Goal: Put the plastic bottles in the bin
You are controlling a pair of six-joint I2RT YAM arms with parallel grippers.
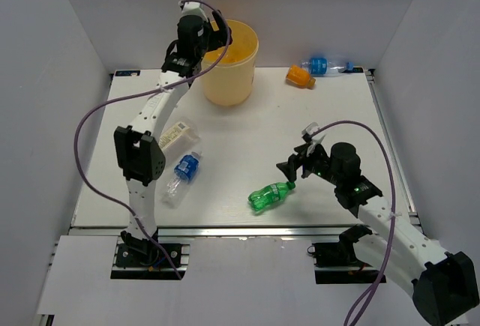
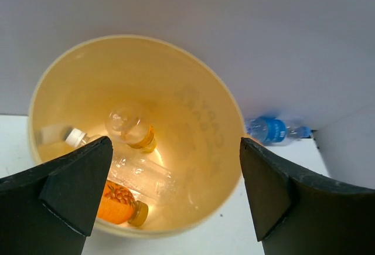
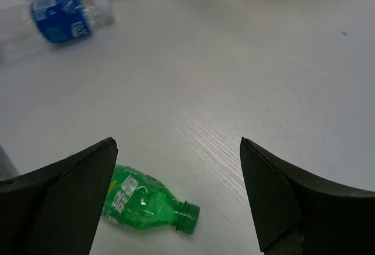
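Just near and right of the bin (image 1: 229,90), the green bottle (image 3: 140,205) lies on its side on the table (image 1: 247,139), with the right gripper (image 3: 176,149) hovering above its cap end. We judge the grasp of this bottle to be the step in hand. To do it well, we would shift over the label, set the jaws across the bottle's short axis, come down until both fingers straddle the body, and close gently, since a round, thin-walled bottle may roll or squirt out.

We see the right jaws spread wide, holding and touching nothing. Over the bin's mouth the left gripper (image 2: 176,173) is likewise spread and empty, and beneath it the dropped bottles (image 2: 132,127) lie inside the bin. A blue bottle (image 1: 185,168) waits near and left of the bin.
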